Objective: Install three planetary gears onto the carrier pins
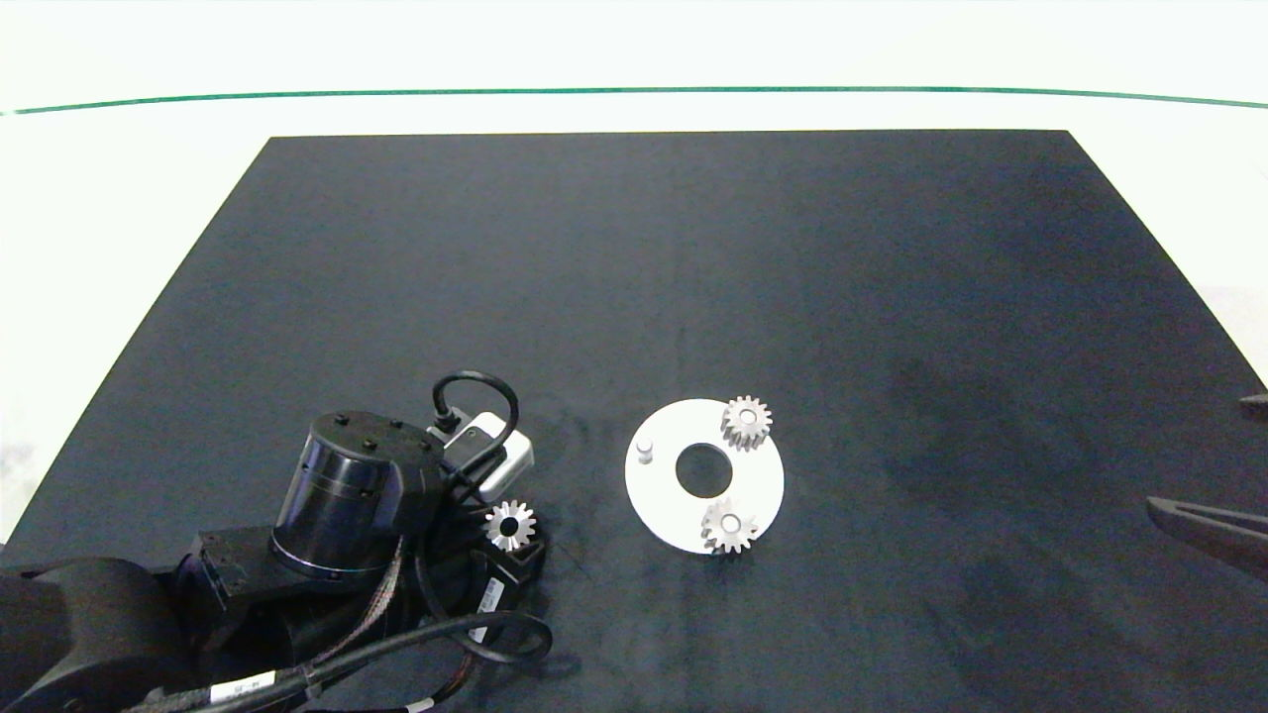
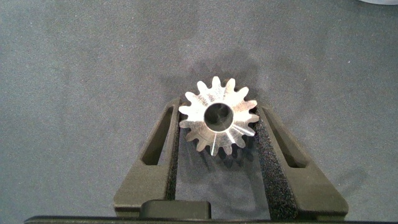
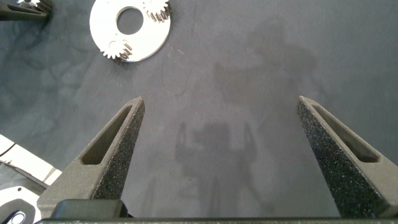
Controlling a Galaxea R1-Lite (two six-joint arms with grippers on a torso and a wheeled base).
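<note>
Silver third gear (image 2: 217,121) sits clamped in the left gripper (image 1: 510,535), low at the mat's (image 1: 634,248) near left. We count two gears (image 1: 747,423) seated on the white disc (image 1: 659,495), one pin (image 1: 645,451) bare. Right gripper (image 3: 217,162) gapes wide, idle at right.

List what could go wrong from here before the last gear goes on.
1. The left gripper pinches the third gear only at its fingertips, across the pointed teeth, so it might twist or slip out while being carried.
2. The free pin is small; a tilted gear could jam on it or nudge the white disc.
3. Coming in, the fingers might knock the two seated gears.
</note>
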